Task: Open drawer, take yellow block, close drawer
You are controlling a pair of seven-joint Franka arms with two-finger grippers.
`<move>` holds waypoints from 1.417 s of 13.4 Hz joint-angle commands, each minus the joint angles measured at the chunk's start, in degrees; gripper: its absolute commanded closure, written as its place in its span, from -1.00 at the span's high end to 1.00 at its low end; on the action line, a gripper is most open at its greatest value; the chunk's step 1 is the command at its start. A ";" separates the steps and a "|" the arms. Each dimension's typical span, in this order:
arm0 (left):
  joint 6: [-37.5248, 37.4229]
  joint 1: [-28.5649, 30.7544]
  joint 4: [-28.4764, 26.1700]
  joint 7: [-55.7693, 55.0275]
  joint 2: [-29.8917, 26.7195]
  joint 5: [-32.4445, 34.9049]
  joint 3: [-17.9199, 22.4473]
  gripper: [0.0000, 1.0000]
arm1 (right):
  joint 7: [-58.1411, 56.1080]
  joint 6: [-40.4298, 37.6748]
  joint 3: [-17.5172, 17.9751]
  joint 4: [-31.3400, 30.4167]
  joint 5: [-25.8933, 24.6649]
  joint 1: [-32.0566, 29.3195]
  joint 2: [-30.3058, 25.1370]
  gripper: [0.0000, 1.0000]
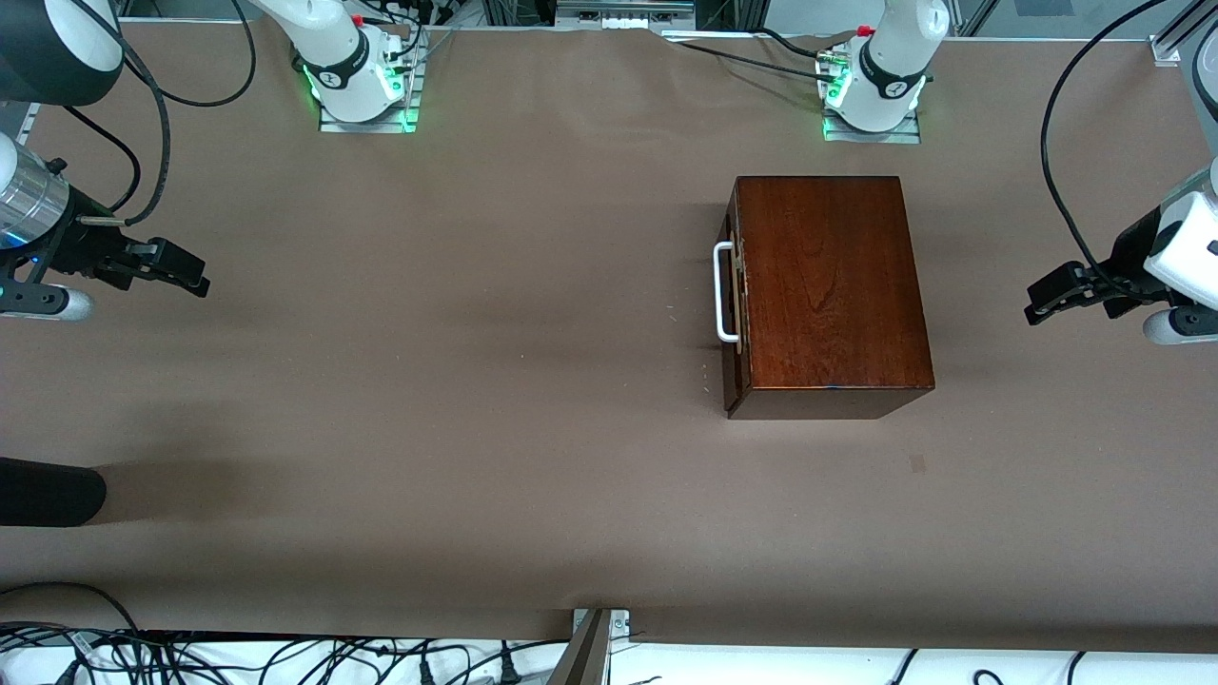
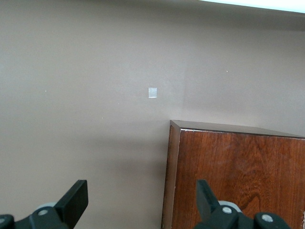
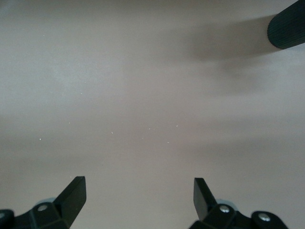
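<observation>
Nothing between either set of jaws yet. The right gripper [image 1: 195, 276] hangs spread wide over bare surface [image 1: 476, 428] at its own end, well apart from the work; the left gripper [image 2: 142, 200] is spread too, with the mahogany box [image 1: 826, 285] partly under one finger [image 2: 206, 194]. The drawer [image 1: 733, 295] sits shut, its white loop handle [image 1: 723, 291] facing the right arm — the yellow block can't be seen, presumably inside. Risks from here: a jaw slipping off that thin loop, or the pull dragging the whole unanchored box instead of sliding the tray — bracing the box looks wise
</observation>
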 commanded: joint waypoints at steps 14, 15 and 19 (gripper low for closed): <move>-0.10 0.18 1.87 -0.04 1.19 -1.04 -0.28 1.00 | 0.81 -0.68 0.43 0.39 -0.15 -0.15 0.21 1.00; -0.10 0.18 1.95 -0.04 1.19 -1.04 -0.28 1.00 | 0.73 -0.59 0.43 0.38 -0.15 -0.23 0.82 1.00; -0.10 0.18 1.96 -0.12 1.19 -0.95 -0.28 1.00 | -0.15 -0.24 0.08 0.47 -0.15 -0.94 1.18 1.00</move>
